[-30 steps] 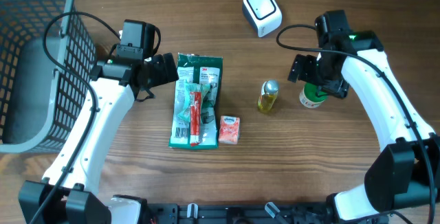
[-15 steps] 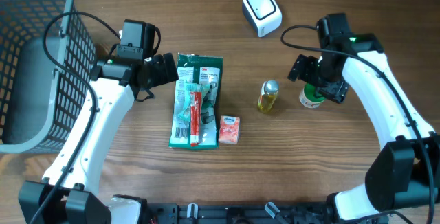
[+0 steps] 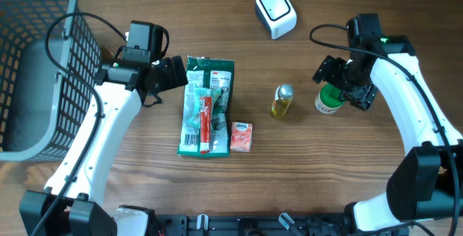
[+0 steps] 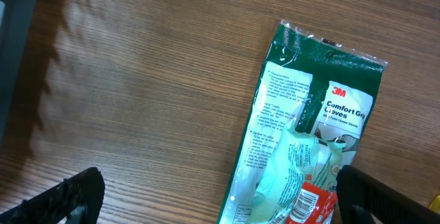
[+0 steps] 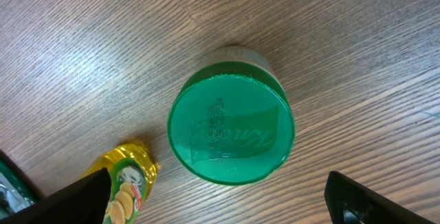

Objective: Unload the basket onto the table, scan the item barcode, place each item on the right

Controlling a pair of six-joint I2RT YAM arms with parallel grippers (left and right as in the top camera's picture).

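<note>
A white barcode scanner (image 3: pixel 275 11) stands at the back of the table. A green-lidded jar (image 3: pixel 329 100) stands upright at the right, and my right gripper (image 3: pixel 344 84) hangs open just above it. In the right wrist view the green lid (image 5: pixel 231 125) lies between the spread fingers of that gripper (image 5: pixel 220 203), untouched. My left gripper (image 3: pixel 179 73) is open beside the top left of a green glove packet (image 3: pixel 206 106). From the left wrist, the glove packet (image 4: pixel 309 135) and a red wrapped bar (image 4: pixel 313 200) lie near the right finger of that gripper (image 4: pixel 223 200), which holds nothing.
A small yellow bottle (image 3: pixel 281 101) stands left of the jar, its cap (image 5: pixel 124 186) near my right gripper's left finger. A pink tissue pack (image 3: pixel 241 136) sits beside the glove packet. A grey wire basket (image 3: pixel 36 62) fills the far left.
My right gripper has shifted a little to the right, staying open above the green-lidded jar. The left arm and the items have not moved.
</note>
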